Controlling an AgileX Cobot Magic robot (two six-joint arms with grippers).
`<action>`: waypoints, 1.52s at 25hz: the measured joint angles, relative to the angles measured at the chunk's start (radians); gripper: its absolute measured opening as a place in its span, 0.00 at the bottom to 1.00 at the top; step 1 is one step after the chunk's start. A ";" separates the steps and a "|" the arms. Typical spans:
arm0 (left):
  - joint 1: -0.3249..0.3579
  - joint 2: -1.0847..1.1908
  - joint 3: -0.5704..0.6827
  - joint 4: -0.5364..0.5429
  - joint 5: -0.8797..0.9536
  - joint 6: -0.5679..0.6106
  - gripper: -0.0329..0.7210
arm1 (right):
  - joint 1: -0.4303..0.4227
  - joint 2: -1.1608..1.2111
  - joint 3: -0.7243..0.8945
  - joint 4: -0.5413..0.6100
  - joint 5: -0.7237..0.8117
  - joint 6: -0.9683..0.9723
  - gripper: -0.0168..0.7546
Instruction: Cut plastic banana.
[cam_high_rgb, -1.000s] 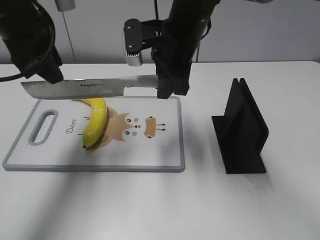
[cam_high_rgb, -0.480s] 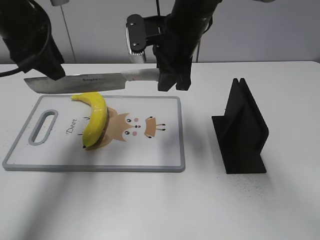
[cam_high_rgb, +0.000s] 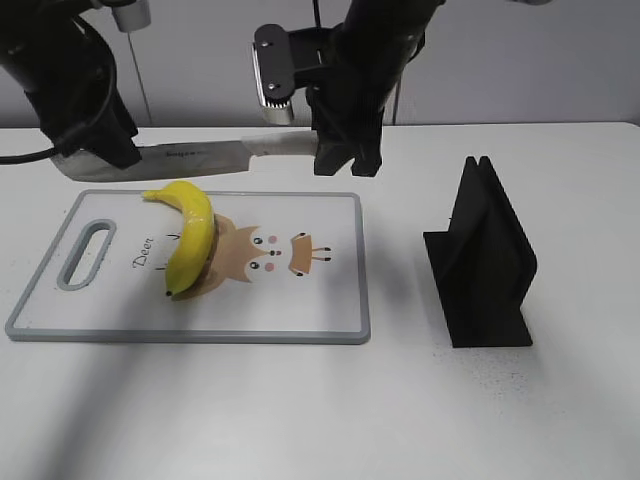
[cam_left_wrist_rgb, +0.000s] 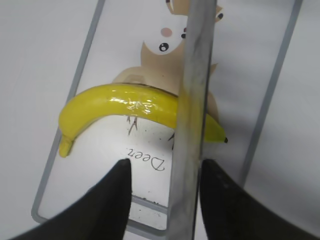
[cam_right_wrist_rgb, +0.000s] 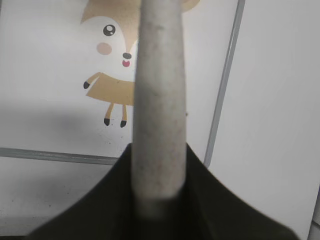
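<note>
Knife (cam_high_rgb: 200, 156) just above banana (cam_high_rgb: 190, 235)

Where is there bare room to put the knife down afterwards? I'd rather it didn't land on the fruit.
The table in front of the cutting board is bare, and so is the strip between the board and the black stand. The board's right part, past the banana, carries only its printed picture. Its left part is crowded: both grippers hold the knife above it.
</note>
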 joint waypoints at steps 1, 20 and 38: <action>0.000 0.000 0.000 0.005 -0.006 0.000 0.63 | 0.000 0.000 0.000 0.009 -0.001 -0.001 0.25; 0.001 0.000 0.083 0.052 -0.121 -0.004 0.38 | -0.001 0.058 -0.051 0.060 0.016 0.001 0.25; -0.001 0.025 0.086 0.057 -0.146 0.013 0.07 | -0.003 0.069 -0.052 0.049 -0.005 0.012 0.25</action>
